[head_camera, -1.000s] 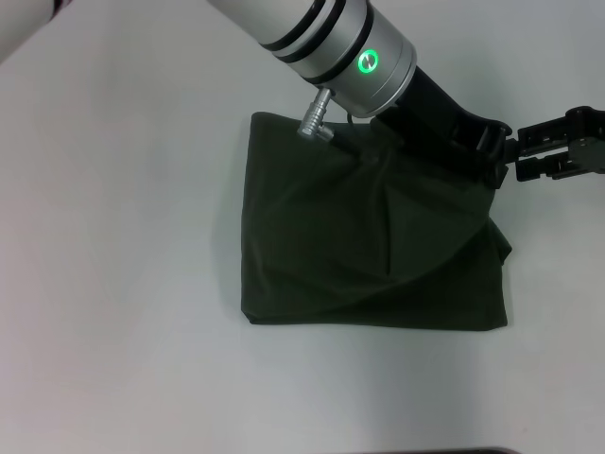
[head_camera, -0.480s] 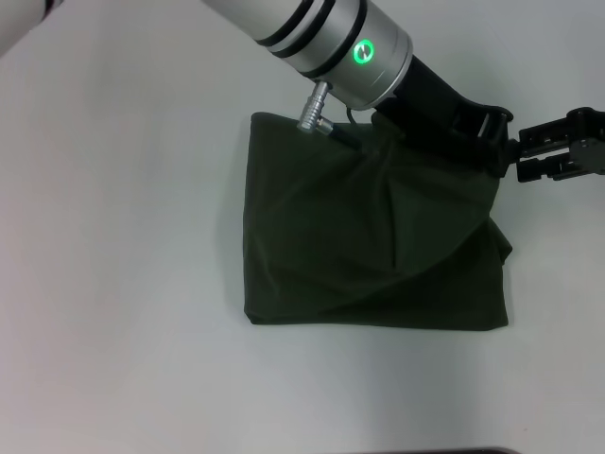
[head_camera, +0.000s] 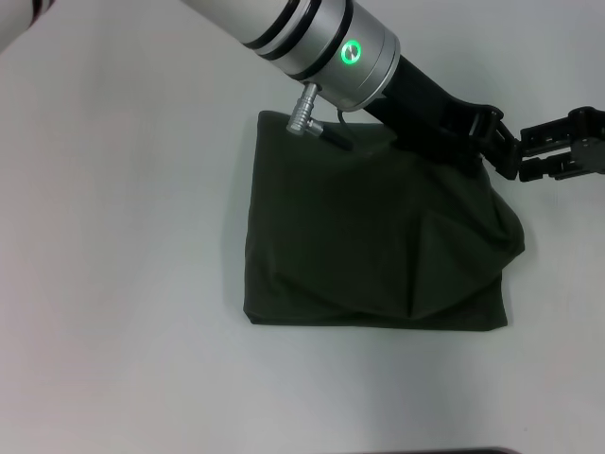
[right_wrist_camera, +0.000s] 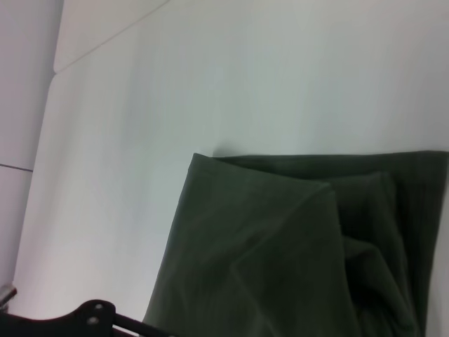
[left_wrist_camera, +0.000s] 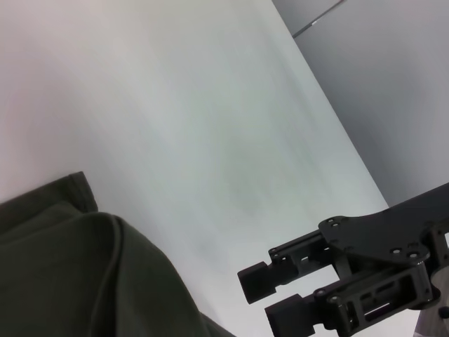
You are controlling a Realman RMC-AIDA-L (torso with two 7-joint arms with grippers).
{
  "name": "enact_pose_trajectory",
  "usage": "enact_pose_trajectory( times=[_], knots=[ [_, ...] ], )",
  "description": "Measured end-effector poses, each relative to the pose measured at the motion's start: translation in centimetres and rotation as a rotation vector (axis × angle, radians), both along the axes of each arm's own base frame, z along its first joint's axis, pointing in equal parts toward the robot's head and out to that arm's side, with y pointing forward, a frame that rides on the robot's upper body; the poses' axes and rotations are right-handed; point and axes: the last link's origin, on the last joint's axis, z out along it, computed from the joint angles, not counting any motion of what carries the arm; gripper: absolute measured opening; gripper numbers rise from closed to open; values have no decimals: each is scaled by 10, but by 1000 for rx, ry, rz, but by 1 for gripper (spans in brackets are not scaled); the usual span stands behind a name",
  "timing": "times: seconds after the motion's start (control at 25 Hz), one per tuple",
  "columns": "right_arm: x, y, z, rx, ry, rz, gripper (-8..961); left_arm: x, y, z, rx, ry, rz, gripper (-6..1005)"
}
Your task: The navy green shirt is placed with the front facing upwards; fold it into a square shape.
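Observation:
The navy green shirt point(head_camera: 359, 246) lies folded into a rough dark rectangle in the middle of the white table, plain side up, with no lettering showing. Its top layer rises in a loose fold toward the far right corner. There my left gripper point(head_camera: 496, 151) is opening at the cloth edge, its arm reaching across from the upper left. My right gripper point(head_camera: 522, 153) hovers open just right of that corner, fingers pointing at it. The left wrist view shows the shirt point(left_wrist_camera: 63, 267) and the open right gripper point(left_wrist_camera: 263, 298). The right wrist view shows the shirt's layered folds point(right_wrist_camera: 280, 260).
The silver left forearm point(head_camera: 321, 38) with its green light crosses above the shirt's far edge. White table point(head_camera: 123, 236) spreads to the left and front of the shirt. A dark strip point(head_camera: 473, 451) marks the table's near edge.
My left gripper has drawn back toward the upper left a little while the top layer spread rightward, so the fold now bulges past the shirt's right edge. The right gripper stayed put.

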Motion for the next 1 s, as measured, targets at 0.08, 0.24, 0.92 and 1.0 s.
enact_pose_trajectory(
  times=[0.08, 0.24, 0.92, 1.0],
  knots=[
    [1, 0, 0, 0, 0, -2, 645, 0, 0, 1, 0, 0, 0, 341],
    [1, 0, 1, 2, -2, -2, 644, -3, 1, 4, -6, 5, 3, 492],
    [-9, 8, 14, -3, -11, 14, 646, -83, 12, 96, -9, -44, 174, 569],
    [-15, 11, 14, -15, -5, 31, 645, -93, 10, 106, -7, -61, 193, 568]
  ],
)
